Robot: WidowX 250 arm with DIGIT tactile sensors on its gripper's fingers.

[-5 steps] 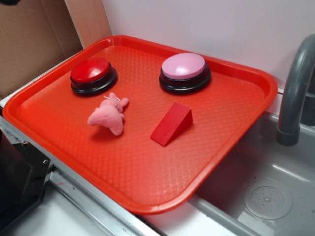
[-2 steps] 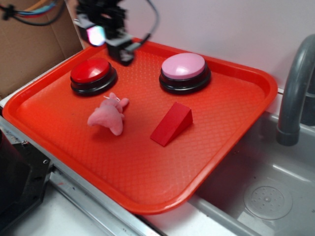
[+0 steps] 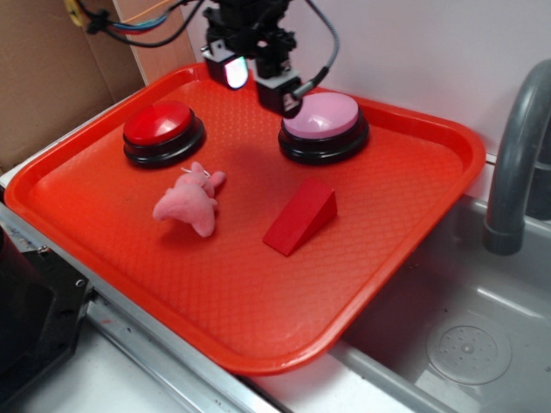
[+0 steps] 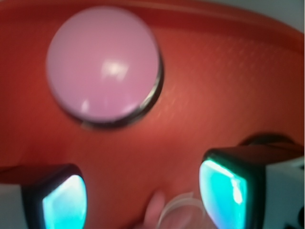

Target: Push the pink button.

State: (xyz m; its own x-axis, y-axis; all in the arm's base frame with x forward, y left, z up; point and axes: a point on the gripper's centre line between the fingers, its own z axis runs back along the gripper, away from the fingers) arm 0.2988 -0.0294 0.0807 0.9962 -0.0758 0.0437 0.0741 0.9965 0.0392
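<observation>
The gripper (image 3: 256,79) hangs with fingers spread apart, holding nothing, just beside the pink button's (image 3: 321,116) left edge; that button sits at the far side of the red tray (image 3: 241,292); the red button (image 3: 158,123) lies well left of it; the red wedge (image 3: 300,216) near its front.

Toy kitchen: sink (image 3: 465,344), faucet (image 3: 516,163)
</observation>
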